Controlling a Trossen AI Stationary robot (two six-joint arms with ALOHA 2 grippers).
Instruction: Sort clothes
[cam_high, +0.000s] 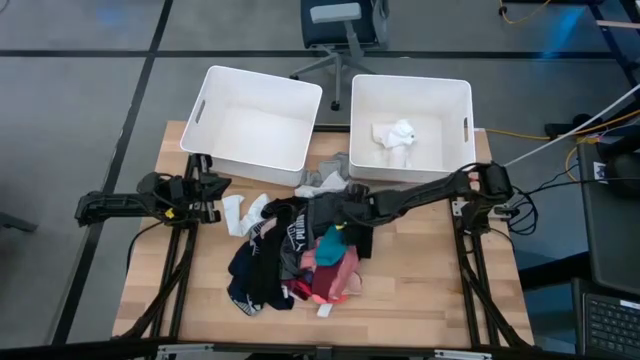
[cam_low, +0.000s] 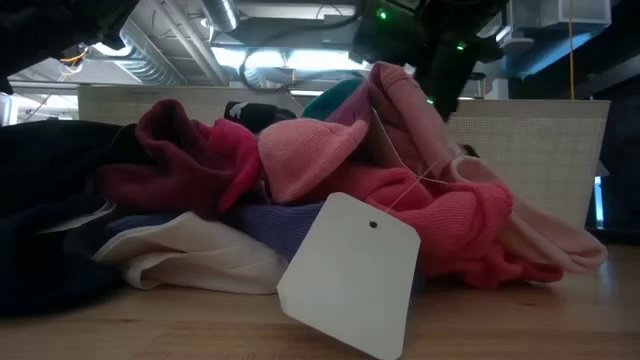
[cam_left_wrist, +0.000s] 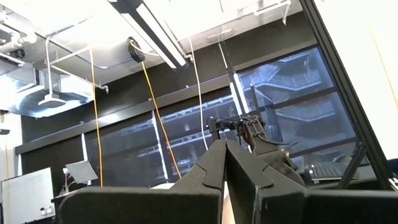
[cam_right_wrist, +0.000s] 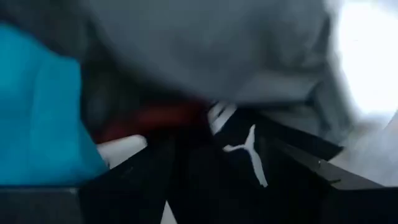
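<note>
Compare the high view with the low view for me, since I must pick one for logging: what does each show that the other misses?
Only the high view shows the two white bins, a white garment in the right one, and the left gripper parked beside the pile. Only the low view shows the thread that a white tag hangs on. Both show the clothes pile with its pink pieces.

We see wooden worktop (cam_high: 420, 280): clothes pile (cam_high: 295, 255) mid-surface, white sock (cam_high: 232, 212) just left, two white bins (cam_high: 255, 120) at far edge.
</note>
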